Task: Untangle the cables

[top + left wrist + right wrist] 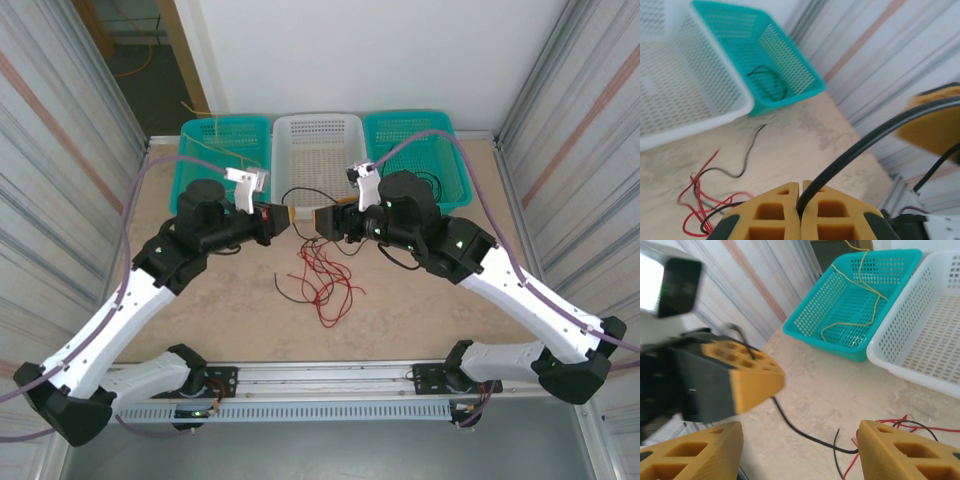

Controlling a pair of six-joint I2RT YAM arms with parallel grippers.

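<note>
Red and black cables (pixel 322 280) are seen tangled on the table (pixel 220 300) between the arms; one black cable (pixel 855 148) is pinched in the closed left gripper (pixel 800 187), the right gripper (pixel 800 435) is shown open opposite it, and a yellow cable (pixel 875 305) is coiled in a teal basket (pixel 812 312)

No text, label, brand, number or sign can be read on anything in view.
</note>
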